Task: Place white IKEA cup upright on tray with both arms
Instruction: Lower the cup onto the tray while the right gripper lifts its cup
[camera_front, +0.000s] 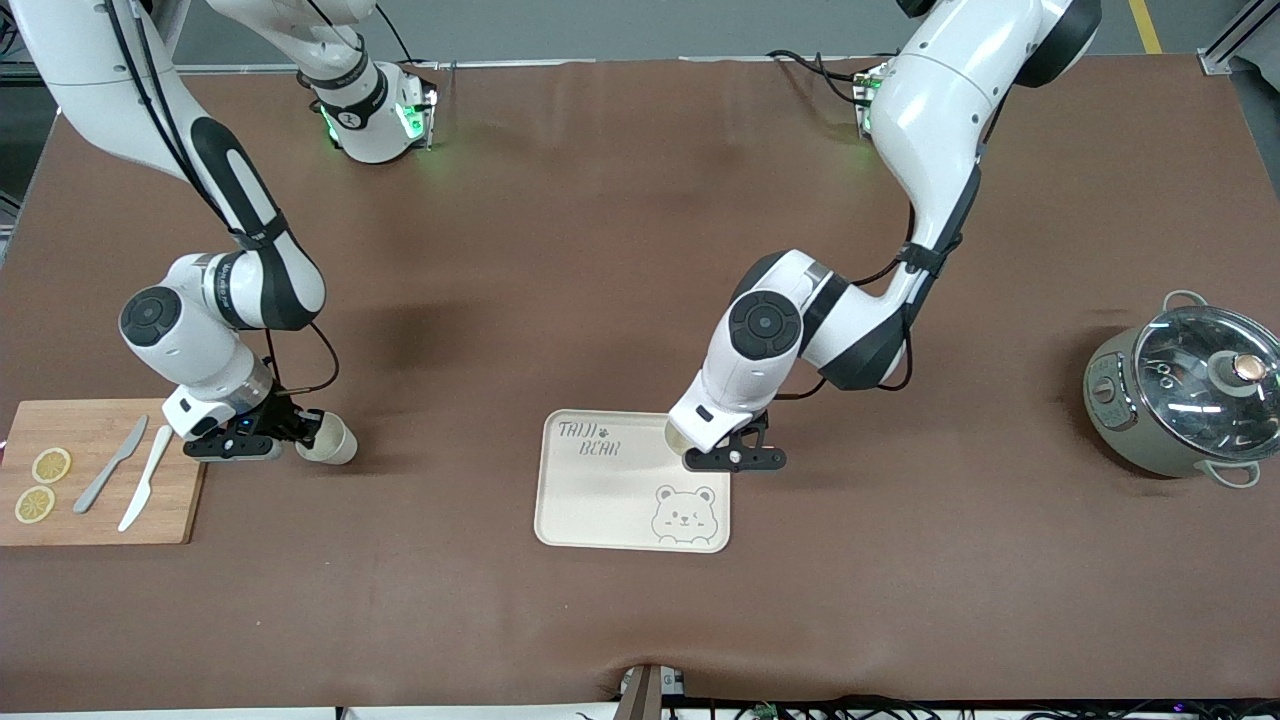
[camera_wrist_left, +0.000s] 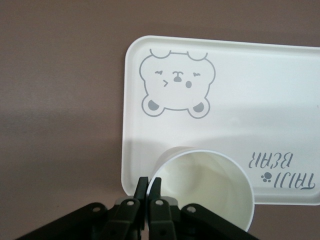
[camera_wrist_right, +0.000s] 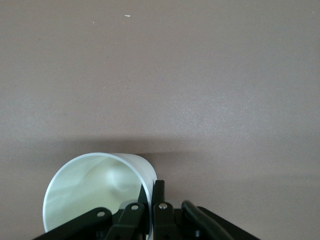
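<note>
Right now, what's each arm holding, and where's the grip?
Each holds a white cup by its rim wall, jaws pinched on it: left gripper on the cup over the tray, right gripper on the second cup beside the cutting board.

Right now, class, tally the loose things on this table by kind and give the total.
Cups: 2
Trays: 1
Cutting boards: 1
Knives: 2
Lemon slices: 2
Lidded pots: 1
Total: 9

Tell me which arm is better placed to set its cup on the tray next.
Left. The left gripper pinches a cup by its rim, right over the tray. The right gripper holds its cup beside the cutting board.
</note>
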